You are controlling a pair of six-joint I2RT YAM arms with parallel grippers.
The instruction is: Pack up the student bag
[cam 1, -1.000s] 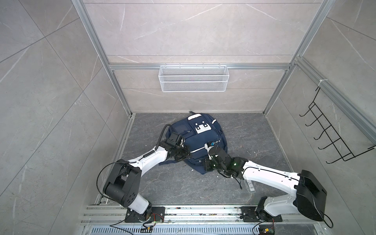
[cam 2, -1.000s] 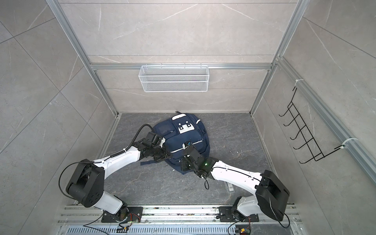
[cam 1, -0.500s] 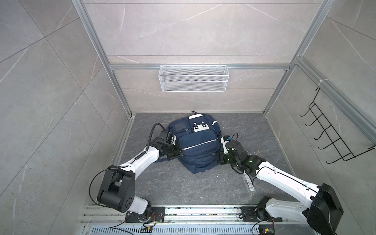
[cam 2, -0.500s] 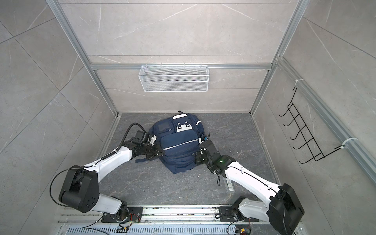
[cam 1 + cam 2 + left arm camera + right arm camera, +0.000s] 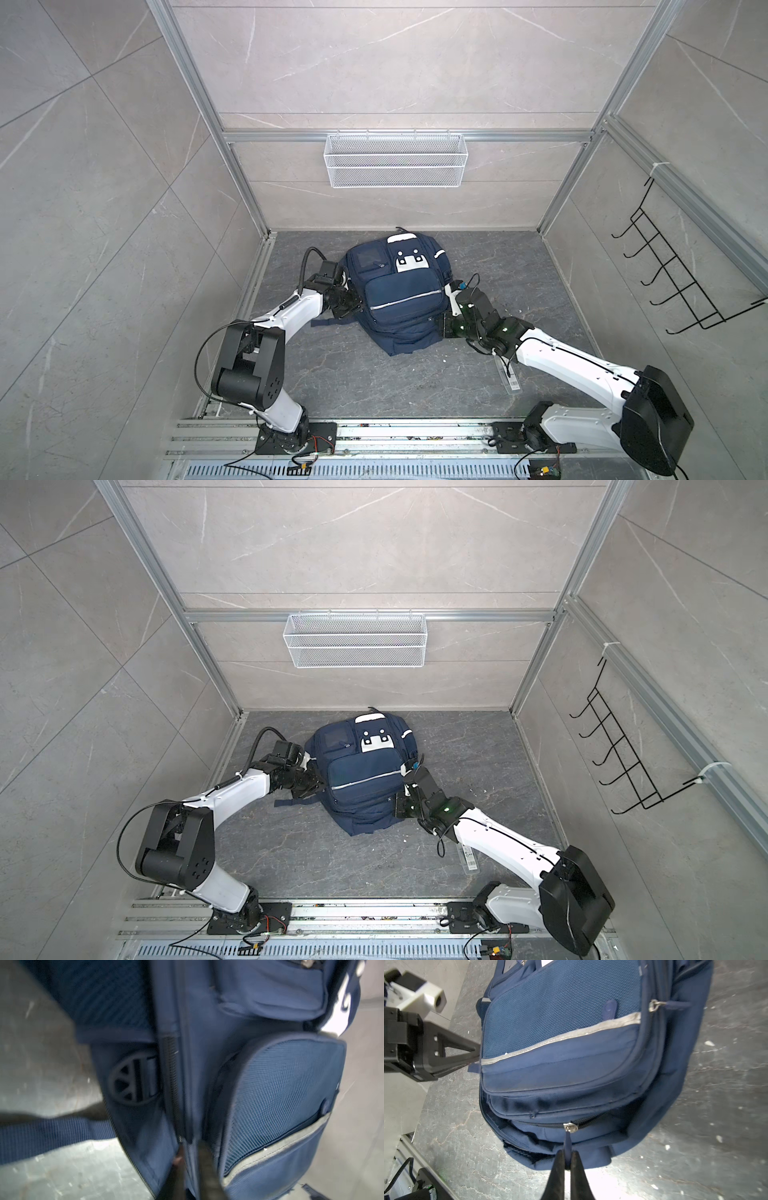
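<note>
The student bag (image 5: 399, 291) (image 5: 361, 771), navy with white patches and a silver stripe, lies front-up on the grey floor in both top views. My right gripper (image 5: 437, 326) (image 5: 566, 1157) is at its lower right side, shut on the navy zipper pull (image 5: 568, 1140) hanging from a metal slider (image 5: 571, 1127). My left gripper (image 5: 356, 306) (image 5: 192, 1167) presses against the bag's left side. The left wrist view is blurred. A seam of bag fabric (image 5: 192, 1153) lies between the slightly parted fingers, and whether it is gripped is unclear.
A loose navy strap (image 5: 332, 322) trails on the floor under the left arm. A clear flat strip (image 5: 509, 374) lies by the right arm. A white wire basket (image 5: 395, 160) hangs on the back wall and a black hook rack (image 5: 681, 286) on the right wall.
Both grippers have spread from the bag's near front to its two sides. The right one travelled round the right side with the pull. The bag has stayed in nearly the same place.
</note>
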